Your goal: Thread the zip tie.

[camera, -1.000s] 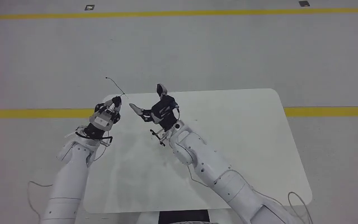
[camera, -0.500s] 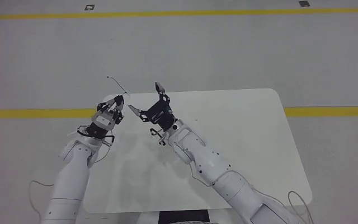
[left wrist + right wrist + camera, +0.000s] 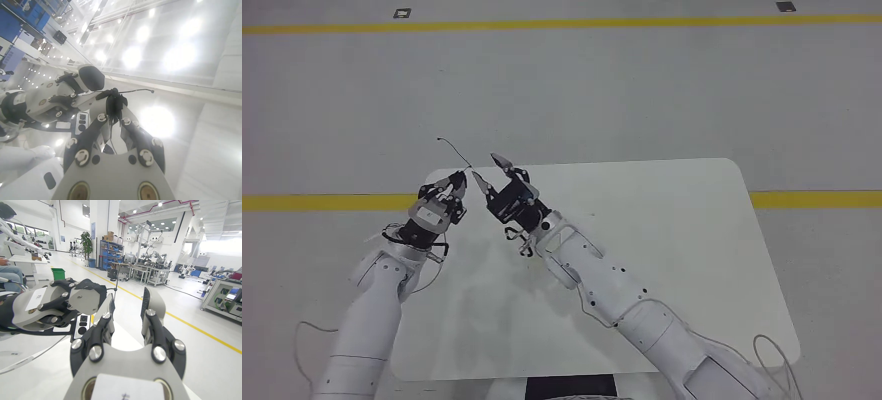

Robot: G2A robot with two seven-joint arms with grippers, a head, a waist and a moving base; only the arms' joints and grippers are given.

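The left claw (image 3: 114, 103) is pressed together on the zip tie (image 3: 132, 91). Its dark pads pinch the black strap partway along, and a thin strand trails back between the fingers toward the wrist. One short end of the strap juts out on the side of the right claw and a longer stretch runs out the other way.

In the top view the left claw (image 3: 451, 186) sits left of centre in the frame, at the bench's far left corner. From just beside it the zip tie (image 3: 453, 152) curves toward the upper left, its tip over the grey floor (image 3: 642, 90).

The right claw (image 3: 128, 303) is spread, its ribbed pads facing each other across a wide gap. In the top view it lies just right of the left claw, its fingers pointing to the upper left. Its nearer fingertip is just beside the tie's lower end (whether they touch I cannot tell).

The white bench (image 3: 672, 240) fills the centre and lower right of the top view. A yellow line (image 3: 812, 199) crosses the floor at mid-height.
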